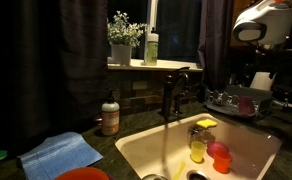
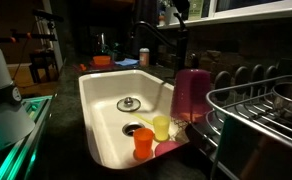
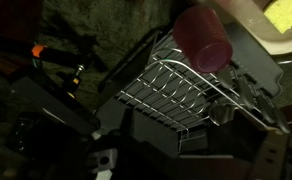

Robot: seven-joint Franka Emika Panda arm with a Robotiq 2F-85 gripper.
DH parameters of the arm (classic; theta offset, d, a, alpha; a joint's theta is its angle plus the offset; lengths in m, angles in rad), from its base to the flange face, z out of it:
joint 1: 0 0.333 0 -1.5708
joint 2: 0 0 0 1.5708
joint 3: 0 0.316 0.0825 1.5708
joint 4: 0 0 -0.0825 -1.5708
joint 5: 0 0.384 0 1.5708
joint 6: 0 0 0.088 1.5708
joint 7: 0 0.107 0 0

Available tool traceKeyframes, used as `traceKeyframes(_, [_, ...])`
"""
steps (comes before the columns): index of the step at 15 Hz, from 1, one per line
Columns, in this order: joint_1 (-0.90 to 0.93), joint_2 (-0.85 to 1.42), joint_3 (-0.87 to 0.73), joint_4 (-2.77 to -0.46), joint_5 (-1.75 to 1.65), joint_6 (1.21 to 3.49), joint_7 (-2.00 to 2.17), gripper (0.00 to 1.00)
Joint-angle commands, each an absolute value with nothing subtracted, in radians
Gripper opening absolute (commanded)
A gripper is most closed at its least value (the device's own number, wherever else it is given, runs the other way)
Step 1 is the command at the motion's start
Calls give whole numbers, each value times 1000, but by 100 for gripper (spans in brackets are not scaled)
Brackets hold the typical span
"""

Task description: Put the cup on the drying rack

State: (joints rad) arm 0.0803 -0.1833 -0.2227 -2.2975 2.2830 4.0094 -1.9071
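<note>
Arm (image 1: 268, 18): white, raised high above the rack (image 2: 261, 105).
Gripper (image 3: 104, 158): dark blur low in the wrist view, apart from the cup (image 2: 191, 92); jaw spacing cannot be told.
Cup: pink, standing at the rack's sink-side end.
Rack: on a dark counter (image 1: 106, 148), beside a white sink (image 2: 98, 110).
Sink: holds a yellow cup (image 2: 161, 127) and an orange cup (image 2: 143, 144).
Room: dim, with a plant (image 1: 122, 38) on the window sill.
</note>
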Motion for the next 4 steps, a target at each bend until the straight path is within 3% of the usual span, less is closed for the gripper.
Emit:
traceKeyframes(1, [47, -181, -192, -2298, 2287, 4005, -1909, 100])
traceKeyframes(4, [47, -180, -191, -2298, 2287, 4005, -1909, 100])
